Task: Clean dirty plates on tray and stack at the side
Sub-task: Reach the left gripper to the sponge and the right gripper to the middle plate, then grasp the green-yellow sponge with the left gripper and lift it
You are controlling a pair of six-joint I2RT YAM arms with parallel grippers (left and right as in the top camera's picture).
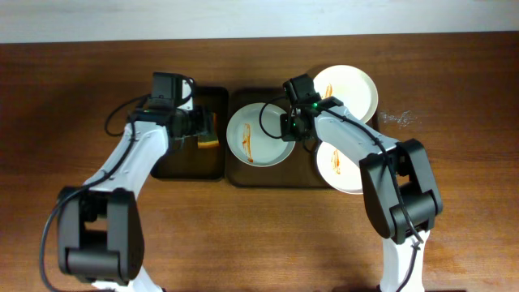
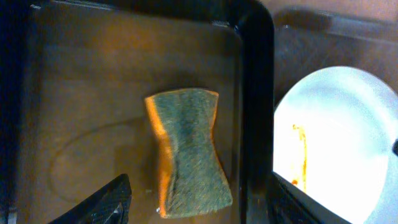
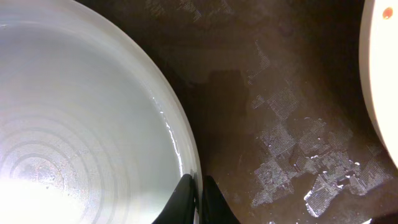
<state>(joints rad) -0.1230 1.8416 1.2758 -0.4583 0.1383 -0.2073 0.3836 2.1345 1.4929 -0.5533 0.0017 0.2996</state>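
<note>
Three white plates show from overhead. One with orange-red streaks (image 1: 258,135) lies at the left end of the dark tray (image 1: 302,172). A second (image 1: 349,89) sits at the back right. A third (image 1: 339,168), also streaked, lies at the front right, partly under my right arm. My right gripper (image 1: 292,126) is shut on the right rim of the left plate; the right wrist view shows its fingers (image 3: 199,191) pinching that rim (image 3: 81,124). My left gripper (image 1: 197,127) is open over a yellow-green sponge (image 2: 189,152), its fingers (image 2: 199,186) on either side and not touching it.
The sponge (image 1: 209,135) lies in a narrower black tray (image 1: 186,169) left of the big tray; its rim (image 2: 255,93) separates the sponge from the streaked plate (image 2: 342,137). The big tray's floor (image 3: 280,93) is wet. Brown wood tabletop (image 1: 454,186) surrounds both trays.
</note>
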